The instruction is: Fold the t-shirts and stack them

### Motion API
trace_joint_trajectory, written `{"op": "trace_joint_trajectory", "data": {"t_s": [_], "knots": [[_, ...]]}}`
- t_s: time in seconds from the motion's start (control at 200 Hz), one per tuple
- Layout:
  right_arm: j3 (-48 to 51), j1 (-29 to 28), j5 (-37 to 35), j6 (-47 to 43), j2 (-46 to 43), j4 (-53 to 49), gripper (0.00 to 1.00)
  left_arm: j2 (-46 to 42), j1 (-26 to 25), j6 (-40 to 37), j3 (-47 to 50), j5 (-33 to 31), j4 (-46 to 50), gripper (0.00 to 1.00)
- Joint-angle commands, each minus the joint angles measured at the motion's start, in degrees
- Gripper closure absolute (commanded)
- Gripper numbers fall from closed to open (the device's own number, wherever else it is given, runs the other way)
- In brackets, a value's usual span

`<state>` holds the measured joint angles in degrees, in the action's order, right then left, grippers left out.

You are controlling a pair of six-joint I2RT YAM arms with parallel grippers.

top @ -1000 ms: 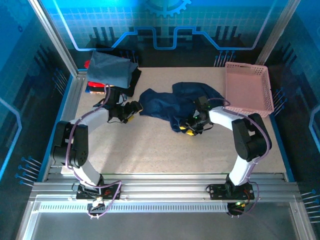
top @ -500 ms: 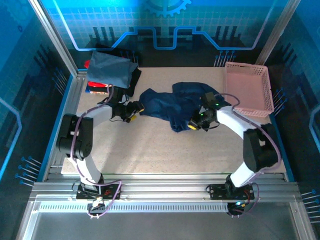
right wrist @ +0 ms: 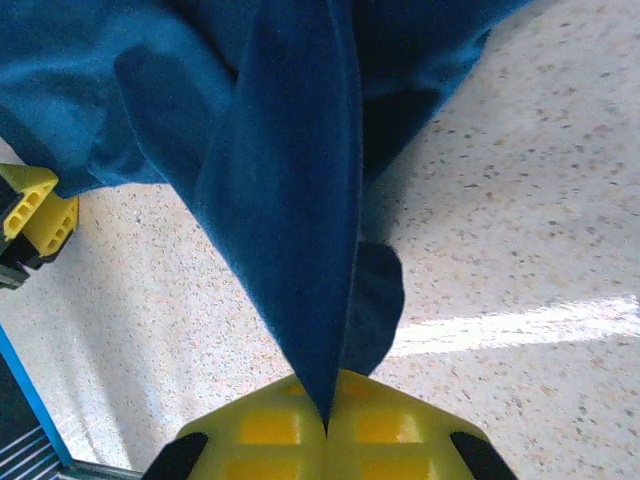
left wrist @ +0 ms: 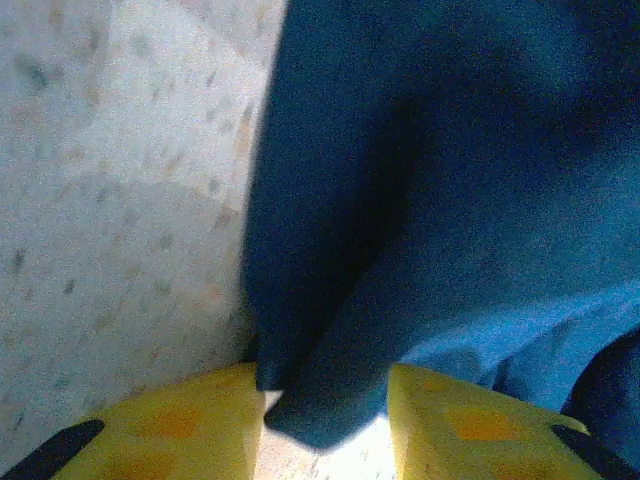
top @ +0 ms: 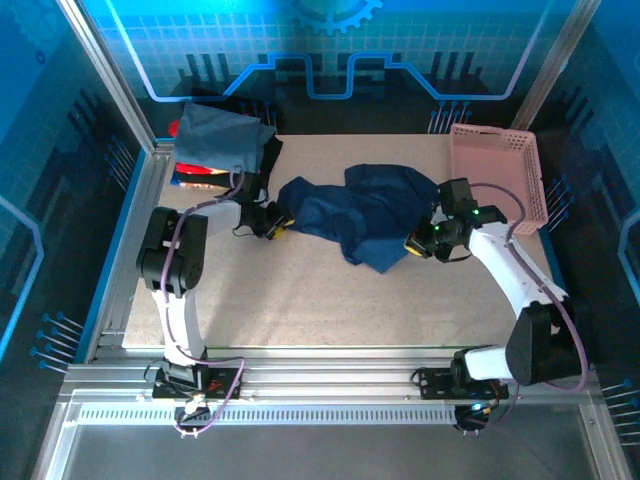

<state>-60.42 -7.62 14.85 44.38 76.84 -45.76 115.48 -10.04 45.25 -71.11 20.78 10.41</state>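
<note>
A large dark navy t-shirt lies crumpled in the middle of the table. My right gripper is at its right side, shut on a fold of the cloth that rises taut from the closed yellow jaws. At the shirt's left corner, my left gripper has its fingers apart, and a hanging tip of navy cloth sits in the gap. Folded t-shirts are stacked at the back left: slate-blue on top, with red and black below.
A pink lattice basket stands at the back right, just behind the right arm. Aluminium rails run along the table's left and near edges. Bare speckled tabletop lies in front of the shirt.
My right gripper shut on the shirt and pulled its fold to the right, spreading the cloth. My left gripper moved in to the shirt's left corner and its fingers narrowed.
</note>
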Motion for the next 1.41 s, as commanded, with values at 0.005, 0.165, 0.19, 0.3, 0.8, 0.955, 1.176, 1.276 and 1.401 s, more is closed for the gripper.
{"op": "trace_joint_trajectory", "data": {"t_s": [0.005, 0.165, 0.19, 0.3, 0.8, 0.955, 1.176, 1.276, 1.401], "knots": [[-2.5, 3.3, 1.1, -4.0, -2.8, -6.6, 1.0, 1.9, -0.3, -0.9, -4.2, -3.3, 2.7, 0.82], [-6.1, 11.0, 1.9, -8.4, -4.7, -11.2, 1.0, -2.1, 1.5, -8.4, -6.2, -9.7, 10.9, 1.0], [-7.0, 12.2, 1.9, -9.3, -4.8, -12.1, 1.0, -3.2, 1.8, -9.9, -6.5, -10.4, 12.2, 1.0], [-11.5, 17.1, 1.1, -13.3, -4.6, -15.8, 1.0, -8.3, 2.0, -17.5, -8.0, -12.4, 17.6, 1.0], [-9.6, 27.0, 2.1, -20.2, -4.2, -18.5, 1.0, -21.9, 2.1, -26.5, 6.5, -14.6, 24.0, 0.6], [-5.1, 27.0, 2.6, -20.5, -5.2, -17.6, 1.0, -25.5, 2.1, -21.8, 9.3, -12.6, 24.2, 0.42], [-4.7, 27.0, 1.7, -22.1, -5.0, -17.9, 1.0, -30.2, 2.5, -14.9, 16.0, -12.6, 22.1, 0.35], [-4.6, 27.0, 1.7, -22.5, -4.7, -17.8, 1.0, -29.4, 4.2, -10.0, 19.0, -8.3, 16.3, 0.36], [-4.4, 27.0, 2.1, -22.7, -4.5, -17.6, 1.0, -25.7, 4.9, -5.1, 19.0, -8.1, 11.8, 0.38]]}}
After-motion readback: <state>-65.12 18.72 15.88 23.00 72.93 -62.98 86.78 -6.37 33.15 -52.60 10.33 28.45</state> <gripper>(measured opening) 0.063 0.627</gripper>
